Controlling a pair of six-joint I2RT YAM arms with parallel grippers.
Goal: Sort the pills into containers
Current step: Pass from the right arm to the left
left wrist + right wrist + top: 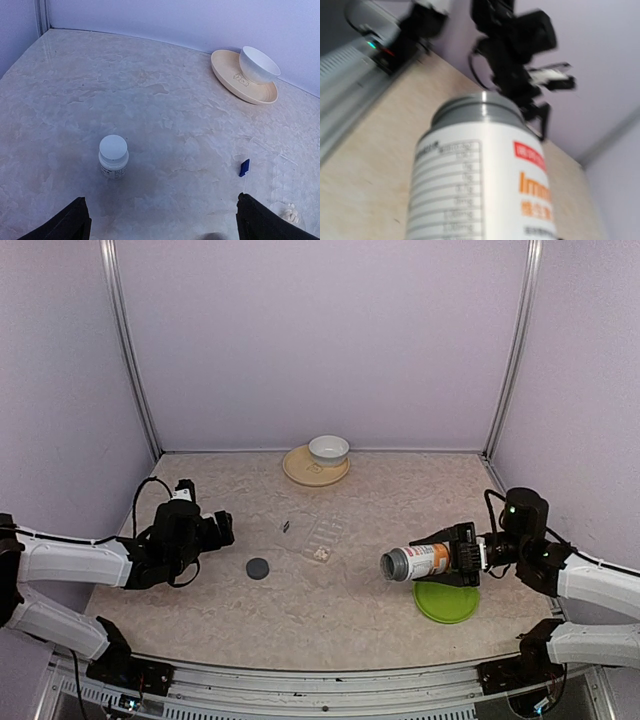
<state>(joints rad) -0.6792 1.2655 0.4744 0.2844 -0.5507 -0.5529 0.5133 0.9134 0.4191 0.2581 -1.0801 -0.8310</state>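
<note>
With the table read as a clock face in the overhead view, 12 at the far wall, the clear pill box (pixel 324 533) is seen lying flat just past the centre. A small whitish cluster of pills (pixel 322 554) is gathered in a compartment at its 6 o'clock end. In the left wrist view the same pills (pixel 290 215) are glimpsed at the lower right edge, and the box (pixel 282 172) is nearly see-through there. A small blue item (pixel 286 527) lies apart from the box at its 9 o'clock side. A dark round cap (pixel 258 567) rests on the table at about 8 o'clock from the box.

The left gripper (pixel 222 528) is held at 9 o'clock with its fingers (pixel 70 222) spread wide and nothing between them. In its wrist view a small white capped bottle (pixel 113 157) stands upright on the table ahead of it.

The right gripper (pixel 452 556) is positioned at about 4 o'clock and is clamped on an orange-labelled bottle (pixel 415 562). The bottle is held on its side with its grey neck pointed toward 9 o'clock. The lower middle of the right wrist view is filled by it (pixel 480 175).

A green plate (pixel 447 602) lies just at 5 o'clock of that bottle. A white bowl (pixel 328 449) sits on a tan plate (pixel 300 472) at 12 o'clock.
</note>
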